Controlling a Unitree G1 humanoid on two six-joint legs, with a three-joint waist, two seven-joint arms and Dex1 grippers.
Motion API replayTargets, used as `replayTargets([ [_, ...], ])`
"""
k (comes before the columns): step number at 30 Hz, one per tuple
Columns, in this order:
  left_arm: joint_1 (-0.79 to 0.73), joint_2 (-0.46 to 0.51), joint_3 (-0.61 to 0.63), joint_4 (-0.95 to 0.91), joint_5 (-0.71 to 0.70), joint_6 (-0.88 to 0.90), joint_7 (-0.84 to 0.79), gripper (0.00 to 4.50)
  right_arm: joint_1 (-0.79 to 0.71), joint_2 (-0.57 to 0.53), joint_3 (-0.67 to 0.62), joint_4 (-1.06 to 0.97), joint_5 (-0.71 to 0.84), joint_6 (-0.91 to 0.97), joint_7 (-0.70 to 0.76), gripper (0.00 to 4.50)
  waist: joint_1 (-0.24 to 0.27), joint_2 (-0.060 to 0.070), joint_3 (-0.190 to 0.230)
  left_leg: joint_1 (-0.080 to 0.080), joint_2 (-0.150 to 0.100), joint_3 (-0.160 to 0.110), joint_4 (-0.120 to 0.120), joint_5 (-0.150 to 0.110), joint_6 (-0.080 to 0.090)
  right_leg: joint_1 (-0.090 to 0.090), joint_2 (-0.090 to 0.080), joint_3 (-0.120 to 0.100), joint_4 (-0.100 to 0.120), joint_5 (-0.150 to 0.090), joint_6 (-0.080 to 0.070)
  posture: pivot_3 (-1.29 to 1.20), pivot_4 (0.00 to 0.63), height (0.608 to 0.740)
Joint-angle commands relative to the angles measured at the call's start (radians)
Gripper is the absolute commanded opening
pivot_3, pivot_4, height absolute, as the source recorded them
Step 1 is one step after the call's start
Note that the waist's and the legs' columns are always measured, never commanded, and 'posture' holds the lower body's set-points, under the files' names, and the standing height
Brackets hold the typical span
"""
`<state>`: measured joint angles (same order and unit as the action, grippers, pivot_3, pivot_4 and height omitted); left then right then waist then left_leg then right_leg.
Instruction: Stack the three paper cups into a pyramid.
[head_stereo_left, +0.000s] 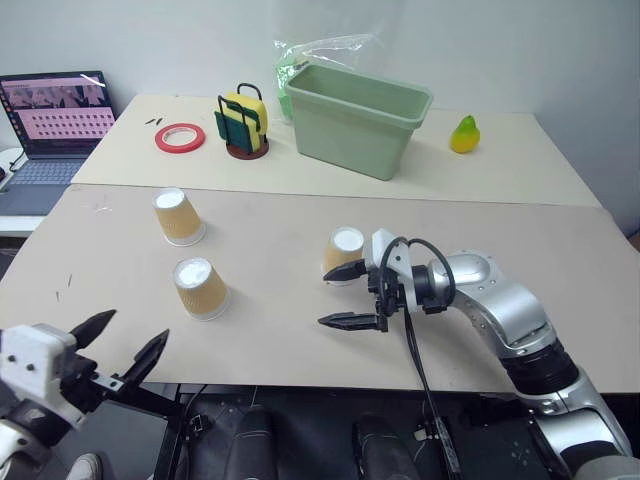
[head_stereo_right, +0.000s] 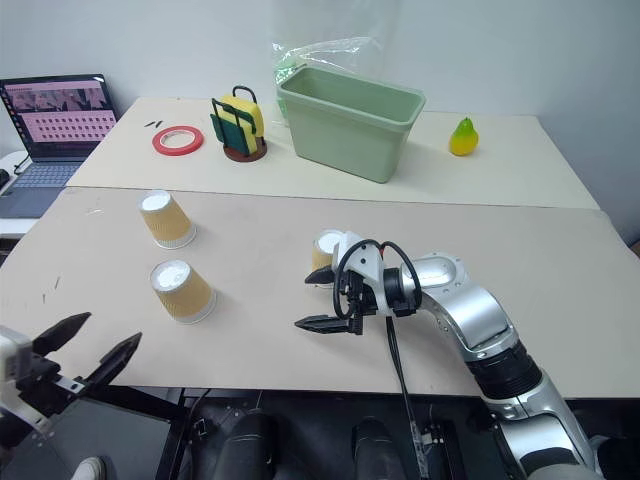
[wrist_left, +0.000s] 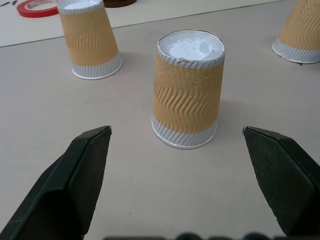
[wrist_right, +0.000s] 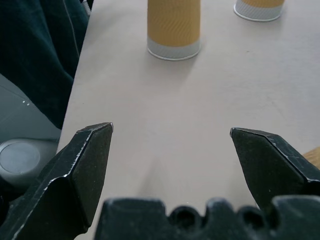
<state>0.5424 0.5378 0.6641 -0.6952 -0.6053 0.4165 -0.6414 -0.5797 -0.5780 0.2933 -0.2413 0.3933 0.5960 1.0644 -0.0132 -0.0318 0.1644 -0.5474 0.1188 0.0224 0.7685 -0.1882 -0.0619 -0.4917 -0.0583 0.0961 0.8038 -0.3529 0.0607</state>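
Beige table carries a green bin at the back and three cups upside down, well apart: far-left cup, near-left cup, right cup. Right gripper gapes empty just beside the right cup; left gripper is spread, empty, facing the near-left cup. A careless sweep could tip these light cups.

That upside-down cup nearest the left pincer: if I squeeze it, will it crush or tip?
The cup looks like thin ribbed paper, so probably light and apt to dent under a hard squeeze. It stands on its wide rim, narrow base up, so a low push likely slides it rather than tips it. The ribbing should give the left pincer decent friction.
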Motion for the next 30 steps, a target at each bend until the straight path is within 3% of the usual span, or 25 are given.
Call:
replayTargets([
  [1,-0.074,0.048,-0.064,0.066,0.049,-0.036,-0.023,4.50,-0.006,-0.018,-0.052,-0.042,0.002,-0.005,-0.021,4.46,0.001,0.000,0.000,0.000,0.000,0.000,-0.001,0.000,0.000,0.000,0.000,0.000,0.000,0.000,0.000,0.00,0.150,0.656],
  [6,-0.277,0.098,-0.229,0.193,0.158,-0.082,-0.024,4.50,0.028,-0.050,-0.100,-0.092,0.018,0.026,-0.062,4.46,0.004,0.000,0.000,0.000,0.000,0.000,0.000,0.000,0.000,0.001,0.001,0.000,0.000,0.000,0.000,0.00,0.150,0.656],
  [12,-0.434,0.131,-0.295,0.245,0.161,-0.052,-0.037,4.50,0.065,-0.078,-0.142,-0.135,0.029,0.055,-0.100,4.46,-0.001,-0.001,0.000,0.000,0.000,0.000,-0.001,0.000,0.000,0.002,0.001,0.000,0.000,0.000,0.001,0.00,0.150,0.656],
  [14,-0.470,0.138,-0.312,0.252,0.155,-0.025,-0.032,4.50,0.075,-0.082,-0.152,-0.145,0.030,0.060,-0.111,4.46,-0.002,-0.001,0.000,0.000,0.000,0.000,-0.002,0.000,0.000,0.004,0.001,0.000,0.000,0.004,0.007,0.00,0.150,0.656],
  [30,-0.507,0.144,-0.369,0.292,0.144,0.037,-0.052,4.50,0.101,-0.110,-0.185,-0.190,0.042,0.092,-0.163,4.46,-0.001,-0.001,0.000,0.000,0.000,0.000,-0.001,0.001,0.001,0.004,0.001,0.000,0.000,0.004,0.008,0.00,0.150,0.656],
])
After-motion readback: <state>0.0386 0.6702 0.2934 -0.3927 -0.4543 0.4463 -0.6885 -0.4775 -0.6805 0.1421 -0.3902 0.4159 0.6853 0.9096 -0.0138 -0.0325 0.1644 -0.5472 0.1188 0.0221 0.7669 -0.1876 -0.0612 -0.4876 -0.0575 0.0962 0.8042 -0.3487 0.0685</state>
